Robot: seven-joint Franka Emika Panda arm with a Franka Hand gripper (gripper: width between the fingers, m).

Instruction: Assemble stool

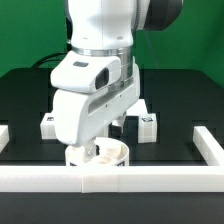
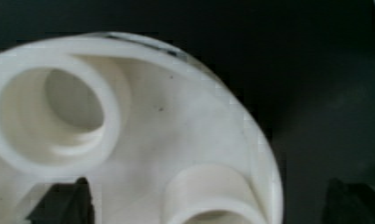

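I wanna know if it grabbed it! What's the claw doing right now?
Claw: fingers spread, one on each side of the edge of the stool seat; it is not pinching the seat.

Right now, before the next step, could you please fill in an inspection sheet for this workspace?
Surface: black table, framed by a white border rail.
Job's things: round seat lies by the front rail under the arm; one leg at the exterior view's left, another leg at its right; third leg not seen.
Clutter: nothing seen.
Grippers: gripper open, fingers apart over the seat.
Cables: thin dark line behind the arm, possibly a cable.
Surroundings: green backdrop.
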